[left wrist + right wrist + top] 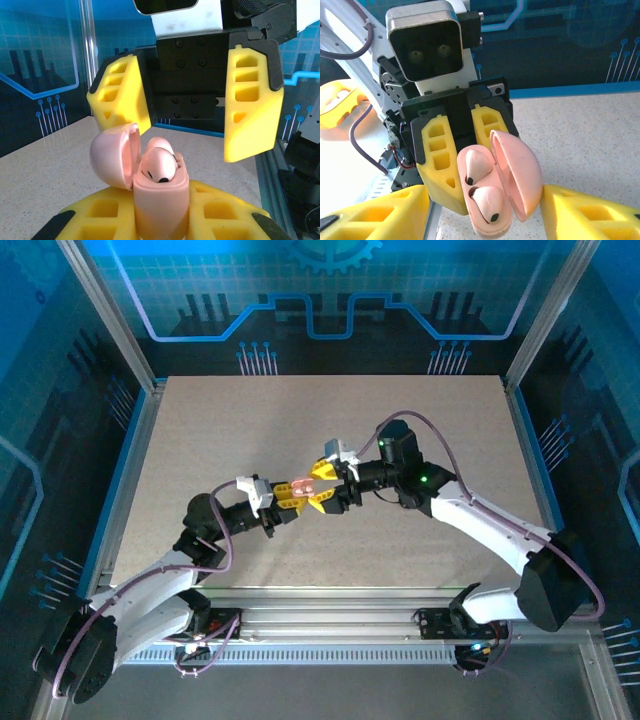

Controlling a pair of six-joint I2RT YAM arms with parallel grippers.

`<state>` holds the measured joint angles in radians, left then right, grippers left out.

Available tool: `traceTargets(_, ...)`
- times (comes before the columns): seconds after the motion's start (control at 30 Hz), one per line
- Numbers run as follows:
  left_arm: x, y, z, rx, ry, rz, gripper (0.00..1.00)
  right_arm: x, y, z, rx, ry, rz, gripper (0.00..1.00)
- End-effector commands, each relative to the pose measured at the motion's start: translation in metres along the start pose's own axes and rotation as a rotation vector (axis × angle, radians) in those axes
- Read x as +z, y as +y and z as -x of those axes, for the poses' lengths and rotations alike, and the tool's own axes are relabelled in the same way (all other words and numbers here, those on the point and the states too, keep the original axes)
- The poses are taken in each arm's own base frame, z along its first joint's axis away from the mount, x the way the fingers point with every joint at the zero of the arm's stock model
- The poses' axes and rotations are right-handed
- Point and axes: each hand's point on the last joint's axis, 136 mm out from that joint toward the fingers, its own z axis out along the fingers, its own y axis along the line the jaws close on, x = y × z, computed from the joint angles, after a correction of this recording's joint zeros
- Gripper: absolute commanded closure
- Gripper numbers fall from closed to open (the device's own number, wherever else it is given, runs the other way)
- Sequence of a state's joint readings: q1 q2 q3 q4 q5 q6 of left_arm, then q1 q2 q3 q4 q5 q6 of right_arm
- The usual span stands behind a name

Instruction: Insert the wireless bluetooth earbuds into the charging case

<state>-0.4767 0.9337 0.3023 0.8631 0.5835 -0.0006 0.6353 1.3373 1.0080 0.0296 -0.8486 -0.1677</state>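
**A:** Two pink earbuds (pixel 487 200) sit in the sockets of the charging case (pixel 162 205), its lid (pixel 112 155) swung back. Which step is this?

**B:** Insertion looks done, I'd say, and closing the lid comes next. The left tool (pixel 290 496) is clamped tight on the case's lower half, holding the case above the bench (pixel 200 440).

**A:** And the right tool (pixel 192 135)?

**B:** Just beyond the case, jaws apart, empty. It would need to nudge the lid over gently.

**A:** Anything unclear?

**B:** Whether both buds are fully seated. The case's base is buried between the pads (pixel 100 220).

Blue circuit-patterned walls (pixel 420 280) enclose a beige speckled table (pixel 250 425).
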Motion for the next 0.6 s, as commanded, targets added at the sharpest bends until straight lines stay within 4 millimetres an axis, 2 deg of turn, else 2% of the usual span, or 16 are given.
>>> traceTargets(0.0,0.001,0.000,0.014,0.033,-0.033,0.004,0.81,-0.011,0.031,0.013,-0.084,-0.037,0.091,0.43)
traceTargets(0.17,0.001,0.001,0.015,0.037,-0.037,0.011,0.81,-0.024,0.034,0.014,-0.111,-0.038,0.041,0.46)
traceTargets(0.23,0.001,0.001,0.016,0.039,-0.040,0.010,0.81,-0.024,0.026,0.013,-0.108,-0.021,-0.007,0.46)
traceTargets(0.33,0.001,0.000,0.017,0.035,-0.043,0.000,0.81,-0.021,0.010,0.010,-0.099,0.010,-0.073,0.42)
traceTargets(0.57,0.002,-0.003,0.018,0.034,-0.048,-0.015,0.81,-0.002,0.000,0.010,-0.112,0.039,-0.024,0.44)
